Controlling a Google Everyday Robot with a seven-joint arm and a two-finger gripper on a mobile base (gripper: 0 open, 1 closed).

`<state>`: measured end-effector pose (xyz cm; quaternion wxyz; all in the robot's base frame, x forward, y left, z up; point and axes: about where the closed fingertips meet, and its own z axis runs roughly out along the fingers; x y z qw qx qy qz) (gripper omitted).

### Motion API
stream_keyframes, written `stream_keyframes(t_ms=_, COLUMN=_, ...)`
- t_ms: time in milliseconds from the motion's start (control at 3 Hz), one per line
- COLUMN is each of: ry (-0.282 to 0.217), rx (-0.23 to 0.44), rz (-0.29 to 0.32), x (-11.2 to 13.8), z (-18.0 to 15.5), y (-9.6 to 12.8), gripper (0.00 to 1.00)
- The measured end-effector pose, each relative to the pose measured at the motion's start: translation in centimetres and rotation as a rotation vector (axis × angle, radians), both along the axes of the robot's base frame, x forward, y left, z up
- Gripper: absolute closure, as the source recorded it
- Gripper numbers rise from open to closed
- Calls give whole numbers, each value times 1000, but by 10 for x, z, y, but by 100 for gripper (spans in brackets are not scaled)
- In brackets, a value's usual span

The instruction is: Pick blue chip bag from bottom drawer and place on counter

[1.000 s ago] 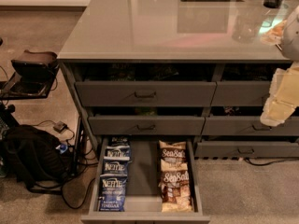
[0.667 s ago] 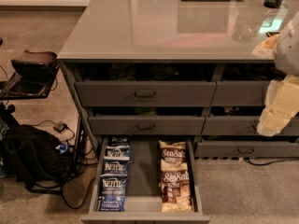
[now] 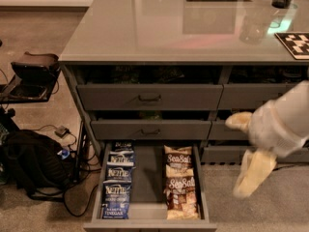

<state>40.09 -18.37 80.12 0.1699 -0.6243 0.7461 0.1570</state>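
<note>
Nothing picked yet: dark-blue crinkly chip bag (image 3: pixel 116 199) lies in open grey bottom drawer (image 3: pixel 147 180); cream gripper (image 3: pixel 233 157), off right, spread and empty.

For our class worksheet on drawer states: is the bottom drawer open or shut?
Open: the bottom drawer is pulled out, its blue chip bags showing from above. The claw hangs right of it, outside.

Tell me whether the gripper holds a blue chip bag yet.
No: the gripper hangs empty, right of the bottom drawer, where the blue chip bags lie.
</note>
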Motion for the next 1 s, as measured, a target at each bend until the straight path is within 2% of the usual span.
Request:
stream_keyframes(t_ms=333, ry=140, rx=137, rz=3, x=-31, z=-110, y=19, gripper=0)
stream_keyframes(t_ms=667, ry=253, rx=201, rz=3, x=-59, z=-201, y=35, gripper=0)
stream_keyframes(t_ms=1000, ry=281, rx=220, rz=6, x=-65, z=-265, y=49, gripper=0)
